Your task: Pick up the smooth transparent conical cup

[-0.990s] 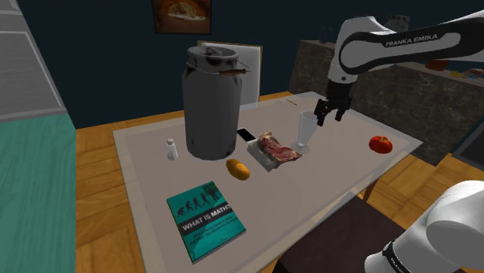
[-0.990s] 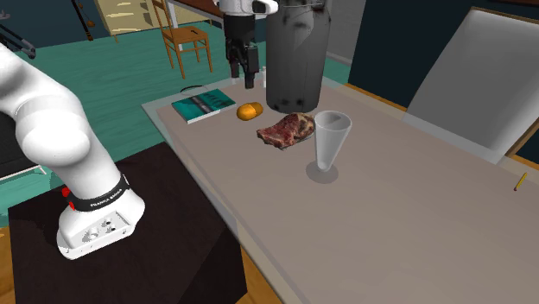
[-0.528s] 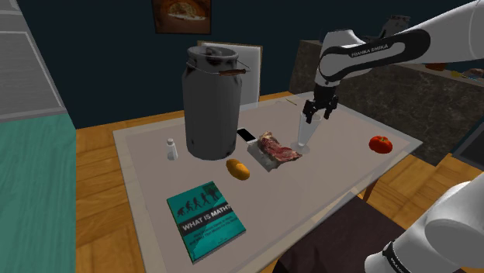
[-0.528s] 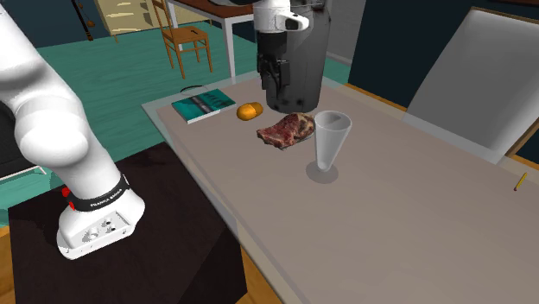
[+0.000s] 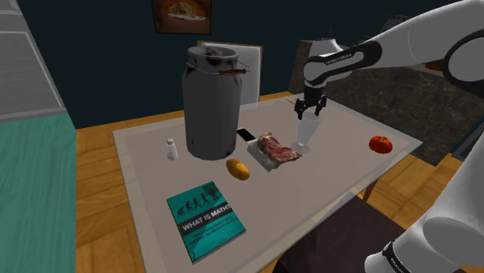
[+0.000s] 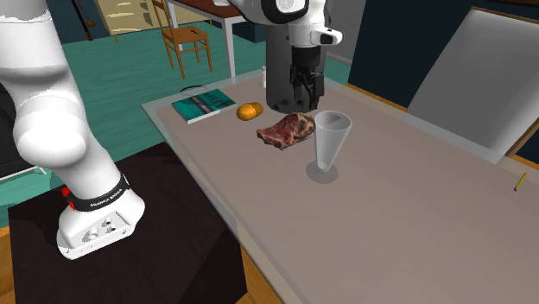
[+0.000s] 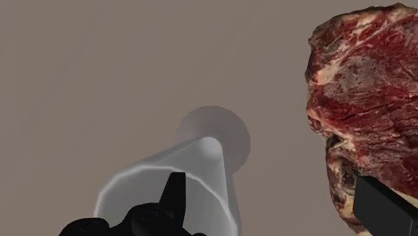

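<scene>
Shoulder view: a white arm reaches over a grey surface. Its black pincer hangs just above the rim of the clear cup, with the fingers apart and nothing held. The cup stands toward the far side of the surface, just beside a slab of meat. A tall can stands to this view's left, and a tomato lies well apart to its right.

Second exterior view: the cup stands upright on a small round foot, with its wide mouth up and its narrow end down, so its long axis is vertical. The pincer is above rim height, over the meat side of the cup, and touches neither.

Wrist view: looking down along the open pincer, the cup is seen from above, the cone narrowing away to its foot. One finger overlaps the cup's rim, and the other finger lies over the meat. The cup is therefore not centred in the gap (it sits under one finger rather than between the two).

Judged from this, the step in hand is the approach, and no grasp has been made. The next move seems to call for a small sideways shift to bring the cone between the fingers. After that comes a descent past the rim, clear of the meat, and a gentle closing on the tapering wall, which may tend to slip.
</scene>
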`<control>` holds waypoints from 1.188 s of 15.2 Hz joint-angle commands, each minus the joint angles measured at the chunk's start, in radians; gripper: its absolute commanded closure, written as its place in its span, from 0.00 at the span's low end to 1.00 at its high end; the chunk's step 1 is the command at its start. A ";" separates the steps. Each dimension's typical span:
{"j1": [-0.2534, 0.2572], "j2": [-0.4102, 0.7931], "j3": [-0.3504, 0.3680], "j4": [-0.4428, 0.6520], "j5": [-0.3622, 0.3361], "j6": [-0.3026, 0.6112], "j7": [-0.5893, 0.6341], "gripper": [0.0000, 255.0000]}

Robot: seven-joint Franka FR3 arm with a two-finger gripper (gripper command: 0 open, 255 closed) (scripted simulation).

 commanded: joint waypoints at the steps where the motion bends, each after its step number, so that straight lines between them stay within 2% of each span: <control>1: -0.011 0.076 -0.007 0.076 0.005 0.010 -0.001 0.00; 4: -0.028 0.177 -0.015 0.185 0.014 0.015 -0.002 0.00; 13: -0.031 0.219 -0.013 0.139 0.016 0.101 0.008 0.00; 14: -0.031 0.219 -0.014 0.138 0.016 0.102 0.008 1.00; 18: -0.031 0.219 -0.014 0.138 0.016 0.102 0.008 1.00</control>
